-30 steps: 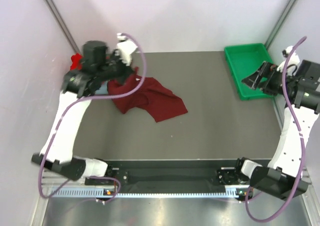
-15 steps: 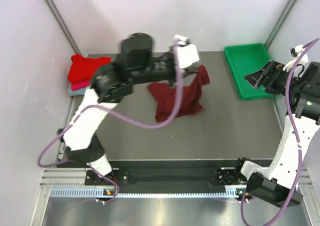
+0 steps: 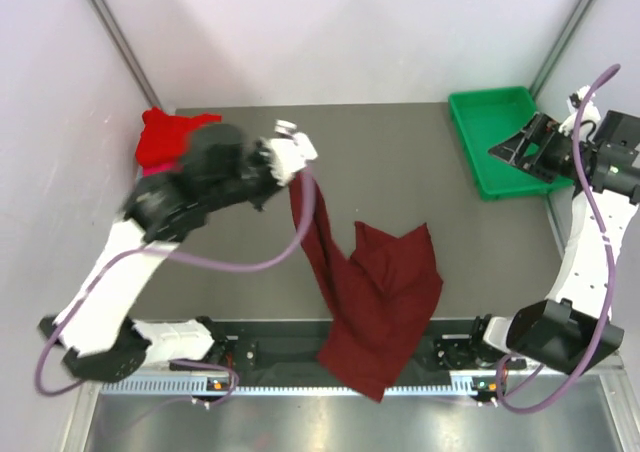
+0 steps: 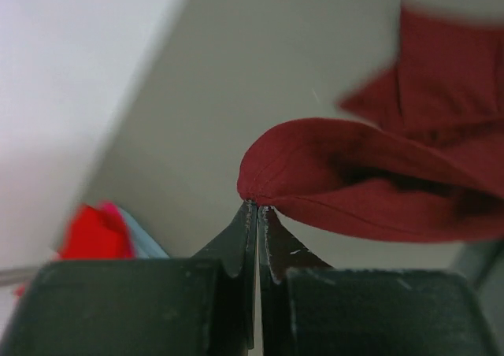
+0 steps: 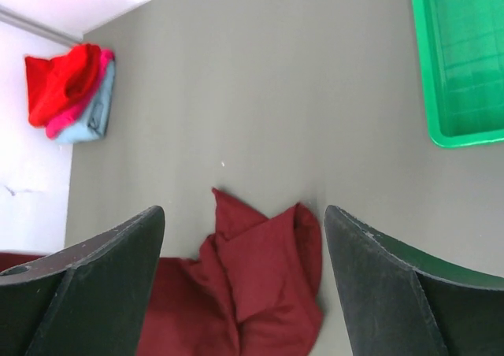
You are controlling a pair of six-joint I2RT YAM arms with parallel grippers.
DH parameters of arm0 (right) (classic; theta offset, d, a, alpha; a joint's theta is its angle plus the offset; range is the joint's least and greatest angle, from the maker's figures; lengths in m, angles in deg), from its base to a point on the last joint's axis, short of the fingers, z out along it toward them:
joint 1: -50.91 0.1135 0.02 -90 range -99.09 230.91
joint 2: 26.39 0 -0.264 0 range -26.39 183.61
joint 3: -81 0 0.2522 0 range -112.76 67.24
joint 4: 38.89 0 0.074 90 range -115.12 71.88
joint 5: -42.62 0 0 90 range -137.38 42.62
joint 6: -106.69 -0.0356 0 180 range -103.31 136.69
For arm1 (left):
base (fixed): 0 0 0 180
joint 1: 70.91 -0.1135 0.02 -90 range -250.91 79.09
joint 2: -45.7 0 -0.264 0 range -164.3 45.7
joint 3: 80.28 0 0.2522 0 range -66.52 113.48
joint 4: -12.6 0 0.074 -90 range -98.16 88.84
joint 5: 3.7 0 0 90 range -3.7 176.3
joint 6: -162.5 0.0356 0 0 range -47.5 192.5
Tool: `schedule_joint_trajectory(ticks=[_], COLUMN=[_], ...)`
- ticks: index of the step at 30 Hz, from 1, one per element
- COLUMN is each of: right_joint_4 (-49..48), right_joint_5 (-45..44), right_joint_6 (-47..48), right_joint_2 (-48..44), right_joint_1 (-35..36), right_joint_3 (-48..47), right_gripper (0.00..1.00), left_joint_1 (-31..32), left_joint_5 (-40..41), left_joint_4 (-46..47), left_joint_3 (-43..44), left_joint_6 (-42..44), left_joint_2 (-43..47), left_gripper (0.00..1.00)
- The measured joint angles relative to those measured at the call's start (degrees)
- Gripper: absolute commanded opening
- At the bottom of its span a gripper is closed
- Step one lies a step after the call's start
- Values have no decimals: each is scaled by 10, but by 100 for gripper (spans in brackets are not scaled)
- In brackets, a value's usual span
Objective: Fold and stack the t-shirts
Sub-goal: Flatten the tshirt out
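The dark maroon t-shirt (image 3: pixel 380 292) hangs from my left gripper (image 3: pixel 297 170), which is shut on a fold of its edge above the table's left middle. In the left wrist view the fingertips (image 4: pixel 257 208) pinch the maroon cloth (image 4: pixel 362 190). The shirt trails down and right across the table, and its lower end drapes over the near edge. The folded t-shirts, bright red on pink on grey-blue, are stacked (image 3: pixel 165 134) at the back left corner. My right gripper (image 3: pixel 520 152) is open and empty, raised by the right side, looking down on the maroon shirt (image 5: pixel 268 293).
A green plastic tray (image 3: pixel 495 137) sits at the back right corner, empty as far as it shows. The grey table (image 3: pixel 450 232) is walled at the back and both sides. A metal rail (image 3: pixel 300 382) runs along the near edge between the arm bases.
My left gripper swung with the maroon shirt from the back left out to the right, then back to left of centre. The shirt now stretches to the near edge. The right arm barely moved.
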Motion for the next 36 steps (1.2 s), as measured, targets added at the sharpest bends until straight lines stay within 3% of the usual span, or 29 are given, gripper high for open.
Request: schedule_joint_trajectory(ticks=[5, 9, 11, 15, 18, 23, 31, 36], right_joint_4=[15, 25, 26, 28, 35, 60, 61, 13], right_joint_5=[-3, -4, -5, -10, -25, -65, -158, -226], right_joint_6=[51, 83, 87, 95, 129, 237, 374, 428], right_joint_2=[22, 23, 23, 25, 30, 38, 72, 79], right_joint_1=[20, 42, 44, 48, 66, 141, 303, 442], right_joint_3=[0, 0, 0, -1, -1, 1, 38, 123], right_gripper=[83, 83, 82, 82, 82, 81, 77, 76], left_joint_1=[-20, -71, -102, -184, -279, -377, -309, -291], left_joint_5=[-30, -41, -33, -10, 14, 69, 10, -8], left_joint_4=[-80, -69, -83, -70, -49, -5, -28, -20], left_joint_3=[-91, -91, -29, 199, 233, 172, 69, -18], left_joint_6=[-8, -21, -32, -99, -141, -141, -99, -83], left_joint_2=[-148, -307, -387, -554, -582, -566, -551, -523], left_gripper=[0, 0, 0, 0, 0, 0, 0, 0])
